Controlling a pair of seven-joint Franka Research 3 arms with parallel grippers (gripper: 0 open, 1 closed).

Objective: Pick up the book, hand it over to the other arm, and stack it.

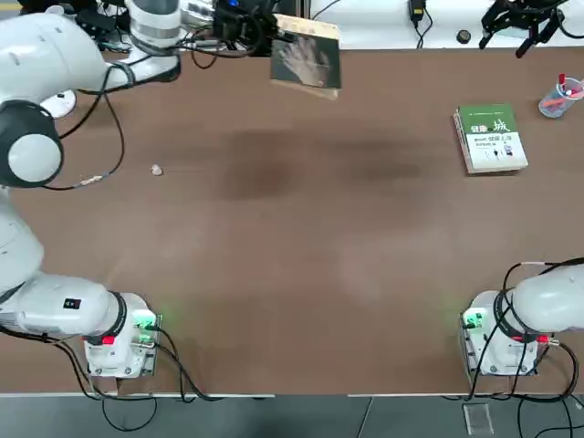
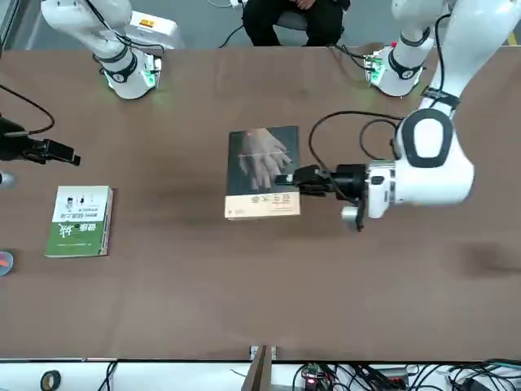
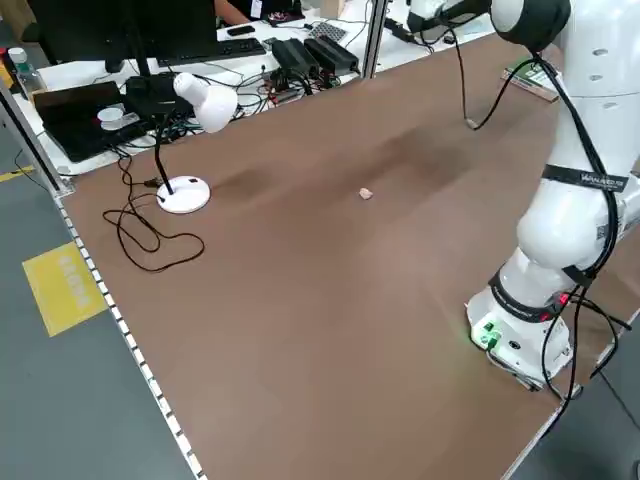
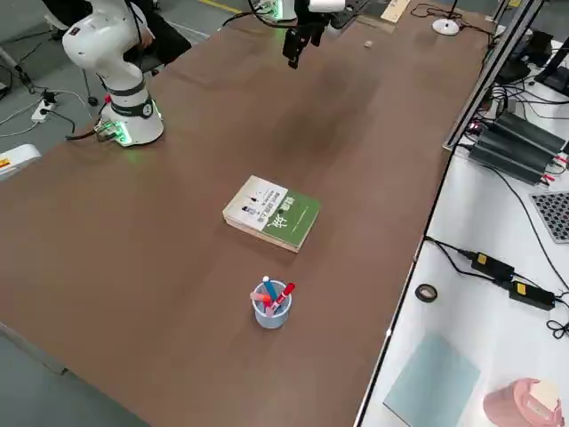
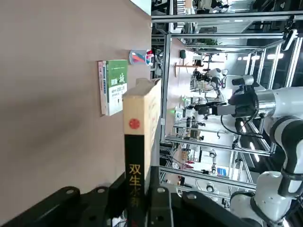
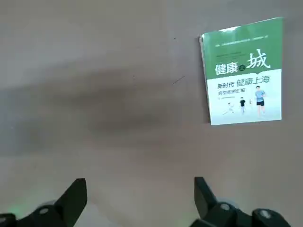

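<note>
The brown desk (image 1: 301, 246) spreads wide under me, most of its middle bare. My left arm (image 2: 431, 159) reaches out over it toward the far side, its wrist turned level. My right arm (image 1: 547, 301) reaches out to the far right side, and my right gripper (image 6: 140, 198) hangs above the desk with its fingers wide apart, holding nothing.

My left gripper (image 2: 291, 178) is clamped tight on the book (image 2: 262, 173), pinching it at the edge by the spine. The book is lifted clear of the desk, its dark cover with the pale hands facing up to the overhead camera and the tan band along the far edge. In my left wrist view the spine (image 5: 134, 170) stands straight up between my fingers.

The green-and-white book (image 1: 491, 138) lies flat on the desk over on my right, well apart from the held one. Just beyond it stands a small blue cup of pens (image 4: 270, 303). A tiny pale scrap (image 1: 157, 170) lies on the desk on my left.
</note>
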